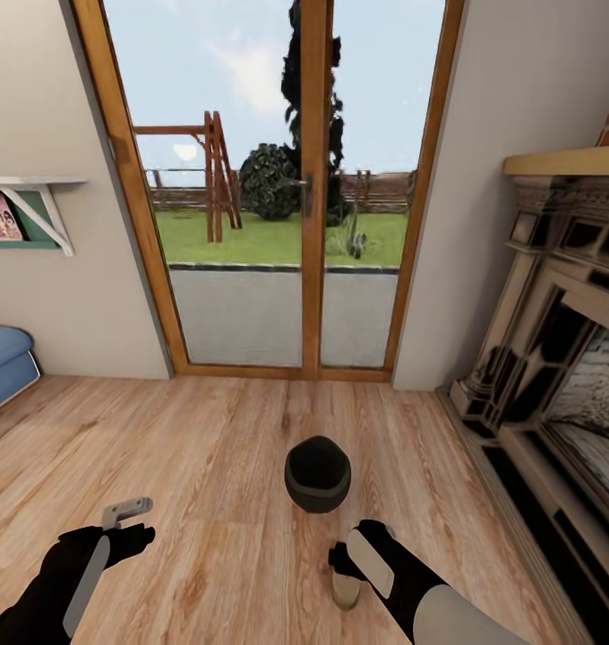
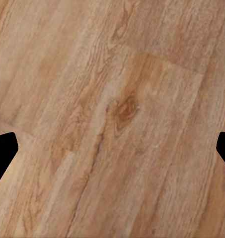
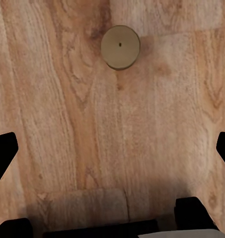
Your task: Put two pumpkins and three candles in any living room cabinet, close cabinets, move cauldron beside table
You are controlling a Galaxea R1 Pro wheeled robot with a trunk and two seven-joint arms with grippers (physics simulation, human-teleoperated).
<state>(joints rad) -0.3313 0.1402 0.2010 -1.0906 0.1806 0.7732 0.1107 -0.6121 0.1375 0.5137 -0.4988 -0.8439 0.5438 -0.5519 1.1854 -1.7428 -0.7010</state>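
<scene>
Nearest, the left gripper (image 1: 130, 524) hangs over bare wooden floor (image 2: 112, 99), its fingers spread wide and holding nothing. Further right, the black cauldron (image 1: 317, 473) stands on the floor before the glass door (image 1: 278, 179). One candle (image 3: 120, 47) stands below the right gripper (image 1: 345, 560), also wide and empty. A crooked descent could tip the candle over.

No readable text, labels, brands, numbers or signs anywhere. Pink picture cards (image 1: 0, 218) under white wall shelf (image 1: 31, 182) at left edge were too small and blurred to read.
</scene>
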